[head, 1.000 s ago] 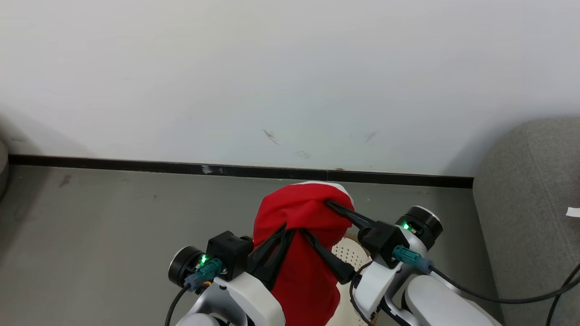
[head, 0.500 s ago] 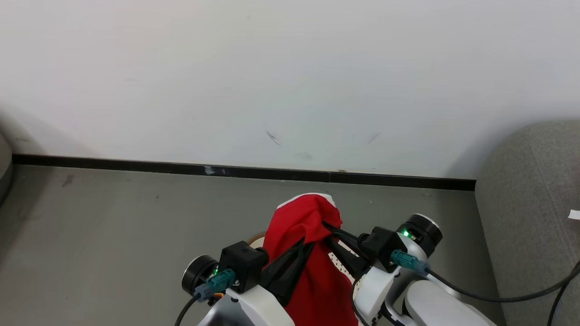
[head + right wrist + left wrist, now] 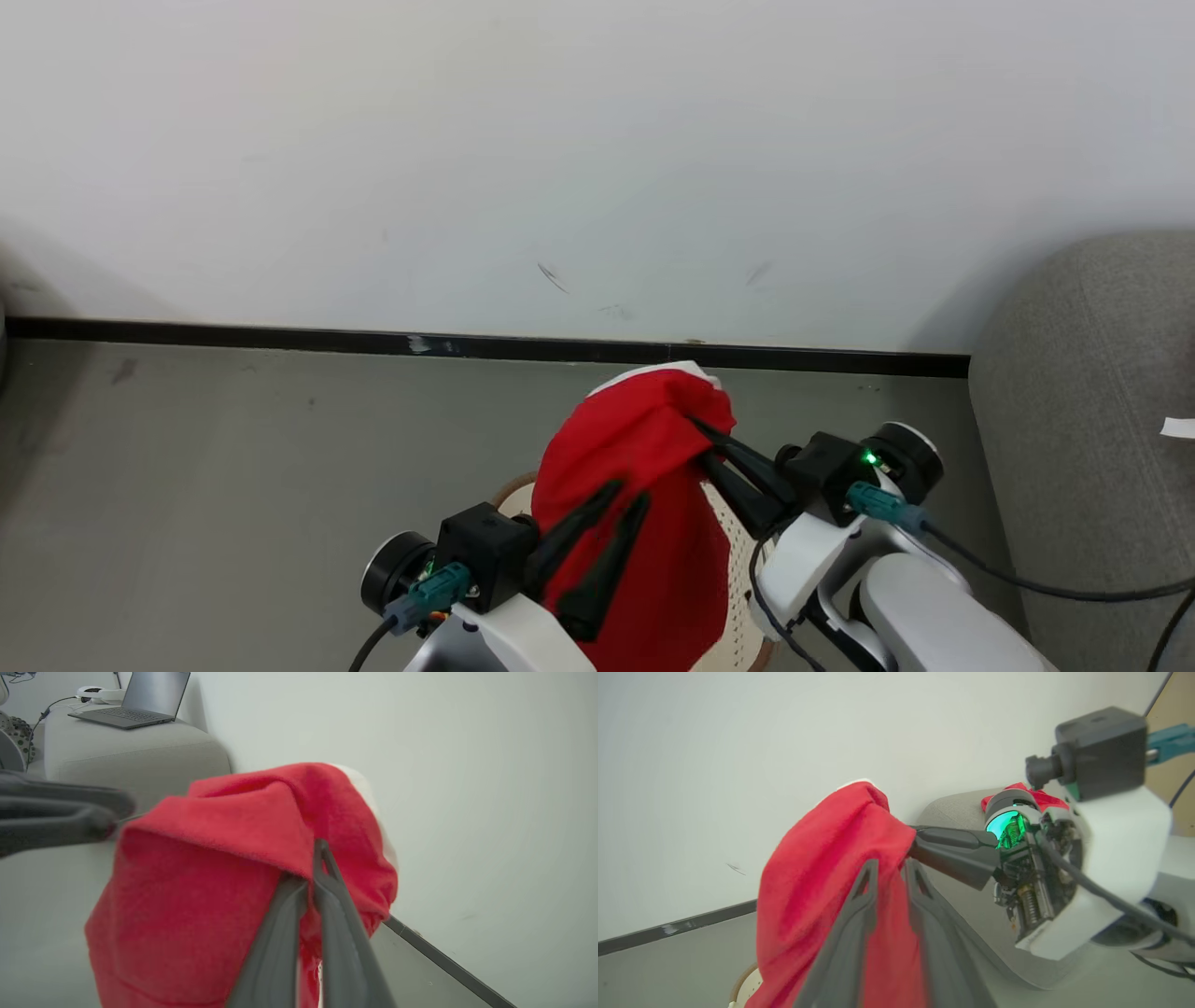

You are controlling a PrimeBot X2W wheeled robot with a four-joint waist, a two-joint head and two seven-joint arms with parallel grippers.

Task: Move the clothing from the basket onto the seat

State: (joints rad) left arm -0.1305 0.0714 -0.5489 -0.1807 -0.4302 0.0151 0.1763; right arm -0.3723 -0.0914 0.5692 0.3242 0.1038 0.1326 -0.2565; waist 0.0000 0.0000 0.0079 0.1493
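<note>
A red garment with white trim [image 3: 644, 448] hangs bunched above the cream basket [image 3: 724, 546], whose brown rim peeks out beside it. My right gripper [image 3: 702, 441] is shut on the cloth's upper right fold; in the right wrist view its fingertips [image 3: 316, 858] pinch the red fabric [image 3: 210, 868]. My left gripper [image 3: 627, 493] lies against the front of the cloth with its fingers [image 3: 871, 872] slightly parted and red fabric [image 3: 817, 858] showing between them. The grey seat [image 3: 1092, 392] stands at the right; another red garment [image 3: 1041, 794] lies on it.
A white wall with a black skirting strip [image 3: 280, 334] closes off the grey floor [image 3: 233, 485] ahead. A small white tab [image 3: 1178, 427] lies on the seat. In the right wrist view a separate grey upholstered block [image 3: 131, 751] carries a laptop [image 3: 140, 700].
The garment dipped and has risen again. My right gripper has shifted right and, open before, has now closed on the cloth. The left fingers, closed together on the cloth before, now stand slightly apart.
</note>
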